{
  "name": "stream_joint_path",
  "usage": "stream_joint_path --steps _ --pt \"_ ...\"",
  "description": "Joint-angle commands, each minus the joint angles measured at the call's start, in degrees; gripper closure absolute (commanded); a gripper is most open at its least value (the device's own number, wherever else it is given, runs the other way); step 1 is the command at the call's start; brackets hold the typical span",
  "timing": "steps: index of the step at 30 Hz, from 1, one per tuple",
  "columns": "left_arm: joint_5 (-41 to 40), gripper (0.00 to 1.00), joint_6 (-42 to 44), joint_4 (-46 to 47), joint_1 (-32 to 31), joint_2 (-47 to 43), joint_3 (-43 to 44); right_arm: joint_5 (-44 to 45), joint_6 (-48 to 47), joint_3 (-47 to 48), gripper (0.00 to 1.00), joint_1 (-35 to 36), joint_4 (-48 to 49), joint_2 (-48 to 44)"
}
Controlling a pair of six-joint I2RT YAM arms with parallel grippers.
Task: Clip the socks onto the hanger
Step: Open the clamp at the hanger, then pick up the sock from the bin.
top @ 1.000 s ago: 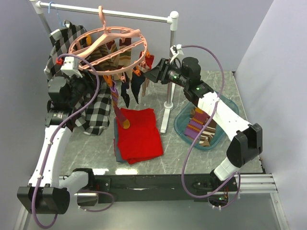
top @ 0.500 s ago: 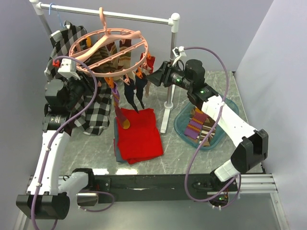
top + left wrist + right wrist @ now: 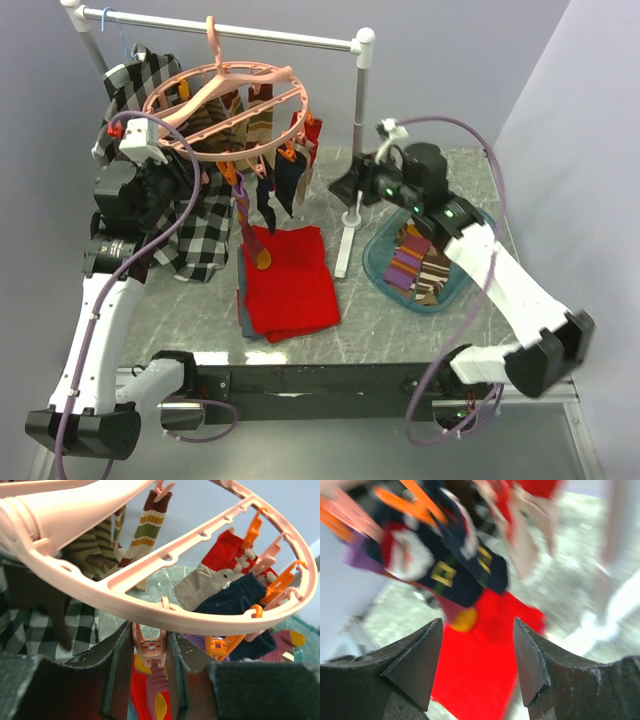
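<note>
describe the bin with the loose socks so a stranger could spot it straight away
Find the white rail stand at the back, then look down just right of its upright post. There sits a see-through teal tub holding striped socks. It is the only container: the other socks hang from the pink hanger, and the red cloth left of the post lies flat.
</note>
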Motion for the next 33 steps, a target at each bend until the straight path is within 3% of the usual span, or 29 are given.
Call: stream_joint_path --steps 1,5,10,18,27,29,30,33 --pt "-6.2 0.84 -3.4 -5.7 -0.9 -1.0 4.8 13.5 -7.3 -8.1 0.34 -1.8 -10.9 -7.7" --pt "-8.6 0.87 -6.2 -9.4 -1.7 -0.5 7.4 20.6 -7.6 -17.5 0.35 -7.8 -13.8 -10.8" --pt "-10.5 0.88 -7.1 -11.6 -3.3 -0.2 9.2 22.5 -6.0 -24.4 0.4 -10.0 -17.2 -8.2" --pt "-13.1 0.91 -6.8 -13.3 -5.3 1.2 10.9 19.7 -6.4 -25.8 0.52 -10.0 -16.3 4.3" --pt "-13.3 0.91 -6.5 -13.3 -6.6 1.6 11.0 20.3 -6.3 -25.6 0.53 -10.0 -13.3 14.8" --pt "-13.3 0.91 -6.4 -13.4 -6.8 1.8 11.4 20.2 -6.2 -25.7 0.7 -10.0 -13.4 14.9" --pt "-13.1 0.91 -6.3 -13.4 -6.8 1.9 11.5 20.2 -6.0 -25.8 0.85 -10.1 -13.5 14.2" --pt "-12.5 0.9 -6.5 -13.6 -7.0 2.2 12.2 19.6 -5.3 -25.9 0.96 -10.0 -14.2 11.4"
